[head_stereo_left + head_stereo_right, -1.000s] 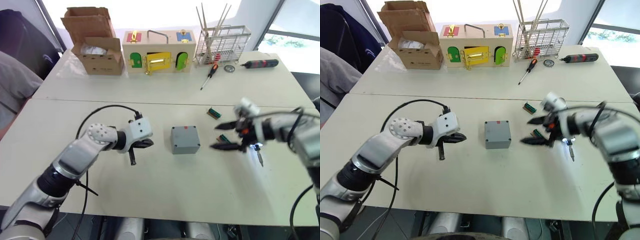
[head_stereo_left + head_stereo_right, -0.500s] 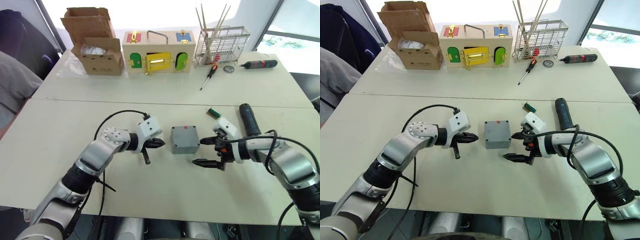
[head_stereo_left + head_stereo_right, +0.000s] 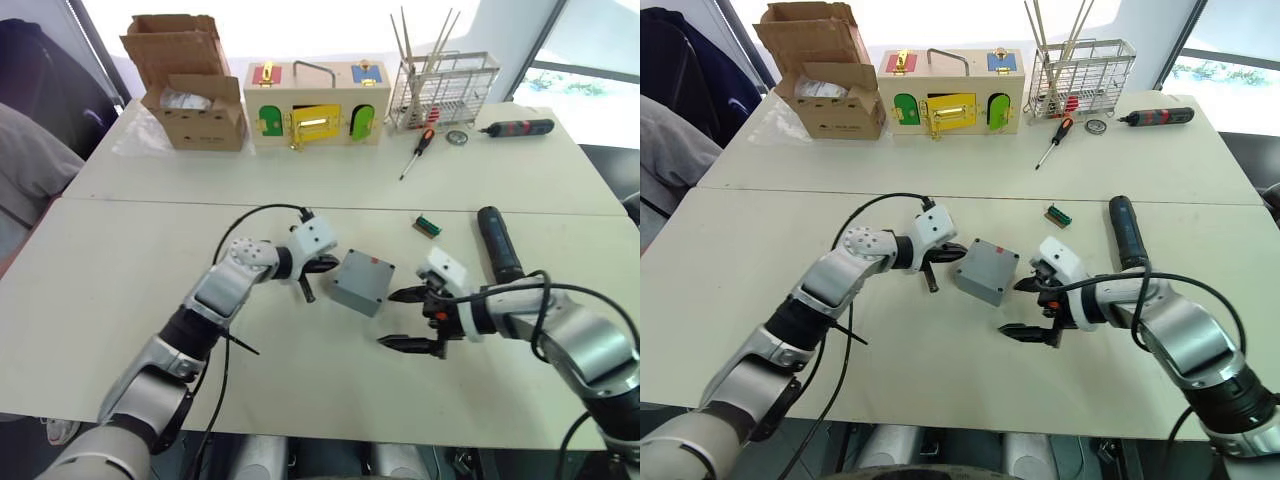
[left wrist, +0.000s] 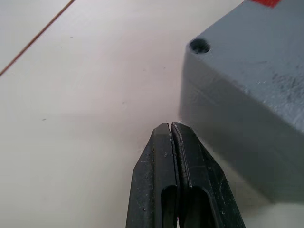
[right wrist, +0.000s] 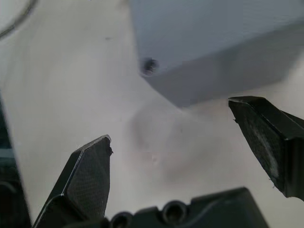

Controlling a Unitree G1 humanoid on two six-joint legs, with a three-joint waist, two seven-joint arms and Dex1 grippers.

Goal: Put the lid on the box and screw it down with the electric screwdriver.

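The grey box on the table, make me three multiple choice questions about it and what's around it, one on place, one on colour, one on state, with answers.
1. Where is the grey box?
A. between the two hands
B. inside the wire rack
C. on the cardboard box

2. What colour is the mark on its top?
A. green
B. red
C. yellow

3. How is the right hand?
A. shut on the box
B. shut, empty
C. open

Answers: 1 A, the left hand and the right hand flank it. 2 B, the left wrist view shows red. 3 C, its fingers stand apart, empty.
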